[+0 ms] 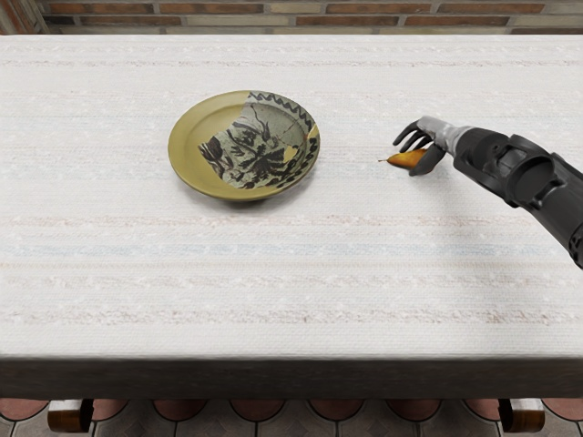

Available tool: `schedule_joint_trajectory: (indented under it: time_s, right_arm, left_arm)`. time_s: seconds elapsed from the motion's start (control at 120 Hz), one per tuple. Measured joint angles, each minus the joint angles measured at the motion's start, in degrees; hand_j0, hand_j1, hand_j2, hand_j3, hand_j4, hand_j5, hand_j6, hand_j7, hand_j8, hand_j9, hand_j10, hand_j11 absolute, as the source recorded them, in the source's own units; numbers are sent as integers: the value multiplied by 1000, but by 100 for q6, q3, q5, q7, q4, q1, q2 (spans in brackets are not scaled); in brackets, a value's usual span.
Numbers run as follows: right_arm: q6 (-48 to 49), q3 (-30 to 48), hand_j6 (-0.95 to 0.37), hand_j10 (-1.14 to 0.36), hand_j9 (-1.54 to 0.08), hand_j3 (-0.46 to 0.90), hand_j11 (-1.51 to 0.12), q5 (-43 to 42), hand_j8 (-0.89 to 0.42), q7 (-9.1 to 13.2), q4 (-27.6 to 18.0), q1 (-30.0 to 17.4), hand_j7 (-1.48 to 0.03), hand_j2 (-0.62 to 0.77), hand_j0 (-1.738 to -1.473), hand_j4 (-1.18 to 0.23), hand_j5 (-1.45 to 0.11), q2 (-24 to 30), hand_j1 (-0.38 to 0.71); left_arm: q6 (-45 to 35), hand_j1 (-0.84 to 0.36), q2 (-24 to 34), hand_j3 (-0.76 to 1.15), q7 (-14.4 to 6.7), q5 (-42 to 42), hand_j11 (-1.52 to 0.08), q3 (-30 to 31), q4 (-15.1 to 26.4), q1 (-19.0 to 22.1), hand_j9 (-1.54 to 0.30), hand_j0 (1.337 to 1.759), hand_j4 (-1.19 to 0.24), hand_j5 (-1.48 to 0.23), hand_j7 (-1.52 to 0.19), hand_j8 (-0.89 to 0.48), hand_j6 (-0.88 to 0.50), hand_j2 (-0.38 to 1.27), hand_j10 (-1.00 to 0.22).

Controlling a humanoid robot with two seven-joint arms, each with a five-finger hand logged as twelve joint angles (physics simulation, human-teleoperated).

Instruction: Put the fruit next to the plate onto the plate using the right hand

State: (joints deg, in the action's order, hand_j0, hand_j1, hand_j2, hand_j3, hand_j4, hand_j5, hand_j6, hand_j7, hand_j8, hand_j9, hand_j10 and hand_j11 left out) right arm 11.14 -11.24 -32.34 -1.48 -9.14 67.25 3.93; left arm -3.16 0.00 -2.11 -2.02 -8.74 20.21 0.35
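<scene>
An olive-green plate [196,137] with a dark floral pattern sits on the table left of centre. To its right lies a small orange-yellow pear-like fruit [404,159] with a thin stem pointing left. My right hand [419,147] comes in from the right edge and hovers over the fruit's right end, its dark fingers curled around it. Whether the fingers press on the fruit or only cage it is not clear. The fruit rests at table level, well apart from the plate.
A pale cloth covers the long table [291,273], whose front edge runs along the bottom. A brick wall [273,11] stands behind the far edge. The black right forearm [537,182] slants in from the right.
</scene>
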Motion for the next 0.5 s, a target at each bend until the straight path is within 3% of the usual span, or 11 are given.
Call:
schedule_joint_trajectory:
  time_s: [0.1,0.267,0.5]
  right_arm:
    - [-4,-53,-505,-475,-639,0,-603,1,-480,-3,0,-16,-642,-95,-1658,-505,-631,1,241]
    - [-2,-68,-499,-377,-701,0,-813,7,-483,-9,-2,-31,-711,-76,-1655,-561,-691,0,268]
    - [31,-67,-463,-339,-775,-1,-840,6,-443,-11,-1,-33,-786,-62,-1650,-621,-761,0,288]
  left_arm:
    - [0,326,0,0,0,-1,-25,1,0,0,-25,1658,-19,-25,-25,-19,-19,4,-19]
    - [0,326,0,0,0,-2,-25,3,0,0,-25,1658,-19,-24,-24,-19,-19,3,-19]
    - [0,326,0,0,-1,-3,-24,1,0,-9,-24,1658,-19,-24,-24,-19,-19,3,-19]
